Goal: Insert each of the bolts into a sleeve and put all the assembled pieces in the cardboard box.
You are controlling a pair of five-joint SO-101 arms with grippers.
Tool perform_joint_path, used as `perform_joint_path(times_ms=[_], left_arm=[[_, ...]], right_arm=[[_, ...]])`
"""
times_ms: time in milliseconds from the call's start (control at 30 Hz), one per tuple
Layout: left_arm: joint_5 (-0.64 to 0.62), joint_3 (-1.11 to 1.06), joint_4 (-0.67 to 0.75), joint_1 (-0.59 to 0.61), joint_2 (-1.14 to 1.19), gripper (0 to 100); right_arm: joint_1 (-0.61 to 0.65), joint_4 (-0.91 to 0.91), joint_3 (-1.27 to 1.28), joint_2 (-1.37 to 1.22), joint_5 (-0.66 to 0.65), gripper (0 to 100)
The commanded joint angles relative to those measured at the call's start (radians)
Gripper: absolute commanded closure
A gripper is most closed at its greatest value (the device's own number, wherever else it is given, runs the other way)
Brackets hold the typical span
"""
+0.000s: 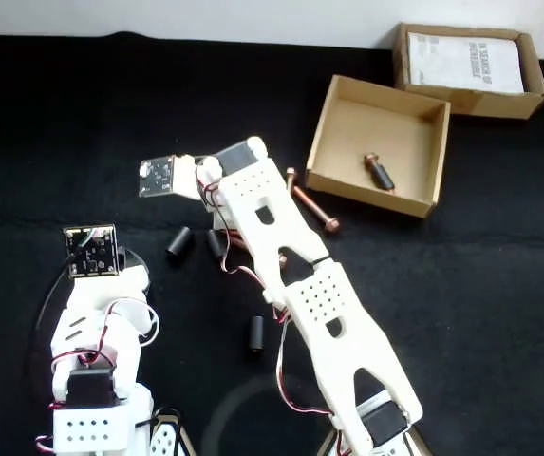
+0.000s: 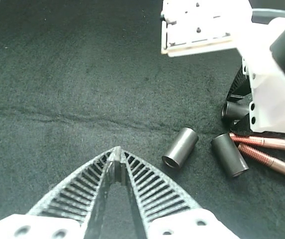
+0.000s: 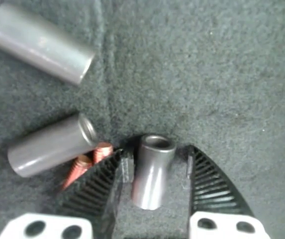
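From above, we see the right arm (image 1: 328,304) stretched across the black table (image 1: 461,313), its wrist near 2 sleeves (image 1: 178,242) lying side by side. A third sleeve (image 1: 255,334) lies apart, nearer the arms' bases. Copper bolts (image 1: 311,202) lie just beside the cardboard box (image 1: 366,190), which holds 1 assembled piece (image 1: 379,173). The left arm (image 1: 91,323) sits folded near its base.

In the left wrist view, the left claw (image 2: 116,153) is closed on nothing, tips together; 2 sleeves rest near 2 bolts.

In the right wrist view, the right claw (image 3: 157,150) stands open around a single sleeve (image 3: 151,179). 1 jaw sits close against it and the other leaves a gap. 2 more sleeves and 2 bolt tips (image 3: 90,162) lie beside.
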State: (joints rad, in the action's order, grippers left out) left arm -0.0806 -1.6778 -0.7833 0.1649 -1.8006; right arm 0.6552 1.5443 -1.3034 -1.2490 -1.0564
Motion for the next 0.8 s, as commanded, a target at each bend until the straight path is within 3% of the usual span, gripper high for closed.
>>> perform_joint_path(times_ms=[0,100,233,433,500,767], left_arm=[[0.0,-0.016,0.006,0.012,-0.018,99],[0.0,-0.016,0.006,0.012,-0.018,99],[0.0,-0.016,0.006,0.012,-0.018,99],[0.0,-0.016,0.009,0.008,-0.016,99],[0.0,-0.016,0.009,0.004,-0.016,99],[-0.003,-0.016,0.011,0.002,-0.012,99]], right_arm=[[-0.004,-0.045,0.004,-0.028,-0.006,87.1],[-0.004,-0.082,0.004,-0.028,-0.006,99.8],[-0.015,-0.027,-0.113,-0.028,-0.006,99.1],[-0.041,0.125,-0.479,-0.024,-0.008,99.1],[-0.062,0.163,-0.475,0.042,-0.006,99.1],[-0.157,0.219,-0.441,0.341,0.249,99.1]])
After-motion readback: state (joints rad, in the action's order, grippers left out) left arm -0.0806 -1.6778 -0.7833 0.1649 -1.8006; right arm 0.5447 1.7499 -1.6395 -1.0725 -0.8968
